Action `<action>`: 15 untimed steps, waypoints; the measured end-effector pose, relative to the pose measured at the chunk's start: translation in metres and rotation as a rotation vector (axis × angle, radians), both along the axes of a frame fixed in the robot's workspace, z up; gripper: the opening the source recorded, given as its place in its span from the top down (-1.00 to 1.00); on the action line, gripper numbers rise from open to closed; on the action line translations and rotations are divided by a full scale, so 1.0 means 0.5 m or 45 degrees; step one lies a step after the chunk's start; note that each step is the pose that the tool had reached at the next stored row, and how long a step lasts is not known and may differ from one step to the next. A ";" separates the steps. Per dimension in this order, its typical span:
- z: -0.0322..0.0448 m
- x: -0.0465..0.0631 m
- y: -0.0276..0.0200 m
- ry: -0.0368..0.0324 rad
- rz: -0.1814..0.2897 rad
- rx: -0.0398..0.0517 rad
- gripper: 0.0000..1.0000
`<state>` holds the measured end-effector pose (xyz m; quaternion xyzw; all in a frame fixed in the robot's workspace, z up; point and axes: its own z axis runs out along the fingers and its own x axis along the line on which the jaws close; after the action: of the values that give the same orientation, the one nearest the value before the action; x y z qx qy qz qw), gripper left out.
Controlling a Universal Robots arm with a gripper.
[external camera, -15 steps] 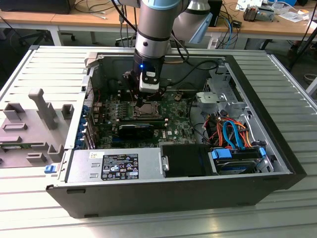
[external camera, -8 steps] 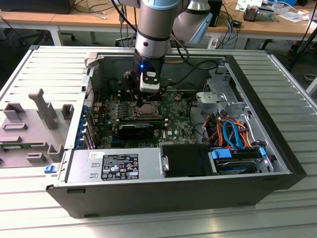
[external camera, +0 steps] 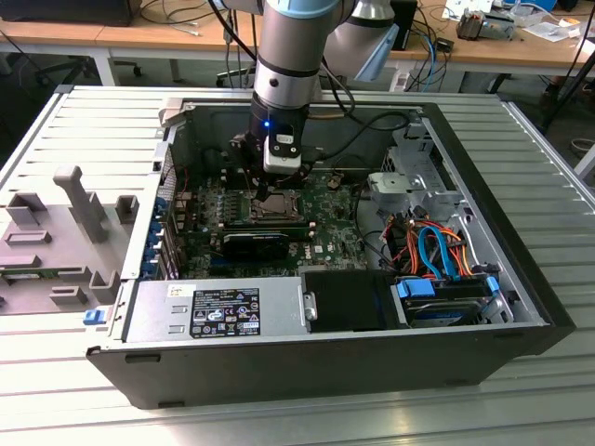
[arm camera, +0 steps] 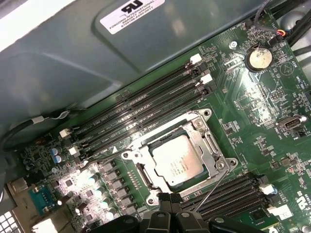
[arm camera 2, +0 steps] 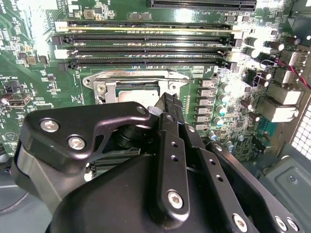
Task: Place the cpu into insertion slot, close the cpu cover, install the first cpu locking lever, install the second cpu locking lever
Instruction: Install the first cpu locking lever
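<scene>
The cpu [arm camera: 177, 161] sits under the closed cpu cover [arm camera: 209, 141]; fingers [arm camera: 170, 199] pressed together beside it

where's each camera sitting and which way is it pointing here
Exterior view: off the arm, above and outside the open black computer case, looking down at the grey robot arm inside.
Second wrist view: on the arm, looking past the black claw onto the green motherboard.
First wrist view: on the arm, looking down at the silvery square cpu in its silver-bordered insertion slot; claw at the frame's edge.
Shared: both wrist views show the long black memory slots.
</scene>
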<state>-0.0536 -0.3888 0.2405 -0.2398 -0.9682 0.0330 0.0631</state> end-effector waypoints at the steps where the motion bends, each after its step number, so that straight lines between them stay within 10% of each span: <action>1: 0.000 0.000 0.0000 -0.0001 0.002 0.000 0.79; 15: 0.000 0.000 0.0000 0.0000 0.033 0.000 0.79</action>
<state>-0.0535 -0.3888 0.2405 -0.2274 -0.9712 0.0338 0.0626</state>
